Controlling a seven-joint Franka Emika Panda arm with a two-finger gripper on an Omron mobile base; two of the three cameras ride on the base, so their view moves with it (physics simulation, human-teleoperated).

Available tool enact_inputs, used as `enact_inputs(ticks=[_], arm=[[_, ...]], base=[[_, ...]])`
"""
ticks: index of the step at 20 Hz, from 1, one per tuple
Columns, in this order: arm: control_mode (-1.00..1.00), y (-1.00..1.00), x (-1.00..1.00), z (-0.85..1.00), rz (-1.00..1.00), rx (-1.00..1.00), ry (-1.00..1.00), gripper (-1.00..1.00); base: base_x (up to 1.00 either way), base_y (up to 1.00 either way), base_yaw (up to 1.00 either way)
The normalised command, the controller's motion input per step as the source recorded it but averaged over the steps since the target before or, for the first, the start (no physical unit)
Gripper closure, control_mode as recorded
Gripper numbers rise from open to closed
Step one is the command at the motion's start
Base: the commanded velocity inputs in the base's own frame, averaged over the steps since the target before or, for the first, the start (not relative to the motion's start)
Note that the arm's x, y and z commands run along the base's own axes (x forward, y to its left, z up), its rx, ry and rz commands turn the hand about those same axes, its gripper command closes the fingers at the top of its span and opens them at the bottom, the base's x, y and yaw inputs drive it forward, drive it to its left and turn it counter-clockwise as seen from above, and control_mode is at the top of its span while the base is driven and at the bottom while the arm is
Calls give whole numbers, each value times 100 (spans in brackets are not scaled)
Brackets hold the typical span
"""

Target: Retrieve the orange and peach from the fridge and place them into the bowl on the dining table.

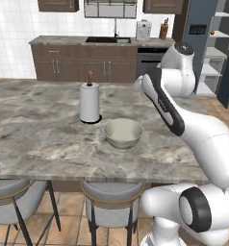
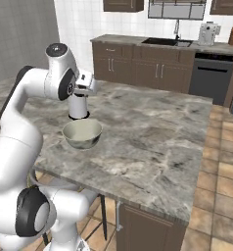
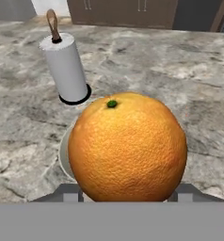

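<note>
Hand view, item one: orange [image 3: 128, 147], held between my jaws, which stand fairly wide around it. Item two: bowl [image 3: 65, 153], its rim peeking out at the orange's nine o'clock, mostly hidden beneath the fruit. Risk, as I judge it: released off-centre, the orange strikes the rim and rolls across the dining table [image 3: 189, 80]. Paper towel roll [image 3: 64, 68] stands near at eleven o'clock; bare marble from twelve round to three offers room.
</note>
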Motion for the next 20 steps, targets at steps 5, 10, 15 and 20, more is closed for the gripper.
enact_inputs(ticks=[5,10,15,20], arm=[[-100,39,3,-42,0,0,15,100],[-100,22,0,-45,0,0,11,100],[-100,2,0,-48,0,0,2,100],[-100,0,0,-49,0,0,0,100]], base=[[0,0,0],[0,0,0],[0,0,0],[0,0,0]])
